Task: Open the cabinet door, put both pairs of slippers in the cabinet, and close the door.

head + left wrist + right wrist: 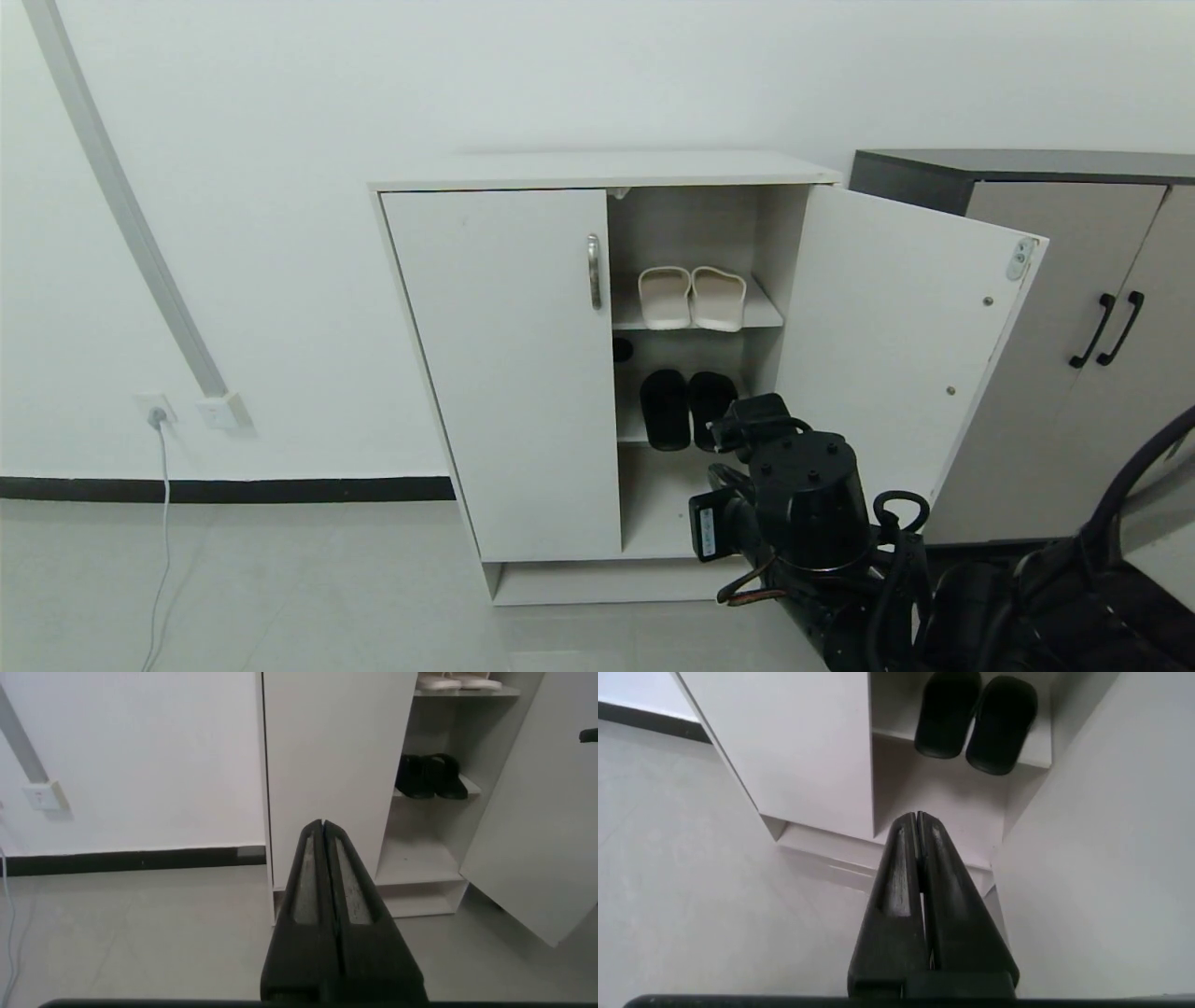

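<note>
Right gripper (918,817): fingers pressed together, nothing between them. It sits low in front of the open bay, pointing in under the black slippers (976,719).
Left gripper (322,824): also closed and empty. It sits well back from the cabinet (607,170), facing the left door (504,373).
White slippers (692,297): side by side on the upper shelf, toes inward.
Black slippers: paired on the middle shelf, just beyond the right arm. So both pairs are in, and by my read only the closing is left.
Door (896,345): wide open! It is hinged on the cabinet's right side and swung out toward the robot's right. Its inner face is toward us, and its free edge is the far right one.
Key relation: the door lies to the right of the right gripper, just beside it, with its long axis upright. But the gripper is on the inner-face side, and a closing push has to come from the outer face, which is turned away.
Nearer arm: the right one, clearly, and the left is well apart from this door.
Next move, as I judge it: the right gripper goes out past the free edge, gets behind the panel, then sweeps it leftward to shut.
Watch for: the arm standing in the door's swing path.
Left door: shut, its handle (594,271) at the centre edge.
</note>
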Motion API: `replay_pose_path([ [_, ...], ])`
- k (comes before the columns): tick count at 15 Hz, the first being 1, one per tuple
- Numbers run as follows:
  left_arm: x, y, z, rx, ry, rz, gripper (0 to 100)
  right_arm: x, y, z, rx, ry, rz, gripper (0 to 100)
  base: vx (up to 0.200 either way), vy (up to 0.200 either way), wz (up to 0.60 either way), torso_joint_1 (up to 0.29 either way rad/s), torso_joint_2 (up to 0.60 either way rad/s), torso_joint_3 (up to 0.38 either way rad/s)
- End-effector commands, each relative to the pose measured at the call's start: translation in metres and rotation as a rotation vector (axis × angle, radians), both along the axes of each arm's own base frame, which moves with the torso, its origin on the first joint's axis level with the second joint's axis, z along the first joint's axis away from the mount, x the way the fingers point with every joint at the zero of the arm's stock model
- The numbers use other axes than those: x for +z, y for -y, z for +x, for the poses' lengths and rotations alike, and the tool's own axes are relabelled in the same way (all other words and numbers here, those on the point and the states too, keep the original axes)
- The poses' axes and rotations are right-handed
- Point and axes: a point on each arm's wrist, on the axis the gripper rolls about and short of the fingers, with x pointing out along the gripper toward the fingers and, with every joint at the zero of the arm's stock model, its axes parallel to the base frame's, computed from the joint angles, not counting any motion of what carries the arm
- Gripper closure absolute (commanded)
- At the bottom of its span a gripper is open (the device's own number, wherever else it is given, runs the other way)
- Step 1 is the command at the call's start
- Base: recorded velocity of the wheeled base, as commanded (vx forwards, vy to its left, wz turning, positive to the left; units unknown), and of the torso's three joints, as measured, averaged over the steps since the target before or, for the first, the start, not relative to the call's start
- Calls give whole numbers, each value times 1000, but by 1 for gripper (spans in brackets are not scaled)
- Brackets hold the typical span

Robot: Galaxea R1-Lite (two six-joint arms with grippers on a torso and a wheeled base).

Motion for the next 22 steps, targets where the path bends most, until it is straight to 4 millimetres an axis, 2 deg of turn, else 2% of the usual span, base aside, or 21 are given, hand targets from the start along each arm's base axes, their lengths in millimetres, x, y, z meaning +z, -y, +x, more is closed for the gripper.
replay_pose_path([
  [1,0,0,0,0,-1,0,100,0,0,1,-3,1,0,100,0,0,0,0,0,0],
  [6,0,0,0,-2,-1,0,100,1,1,0,-3,2,2,100,0,0,0,13,-102,-93],
  [13,0,0,0,0,-1,0,100,3,3,-2,0,21,4,100,0,0,0,91,-429,-336],
  [22,0,0,0,0,-1,0,100,3,4,-2,2,26,-1,100,0,0,0,164,-481,-321],
])
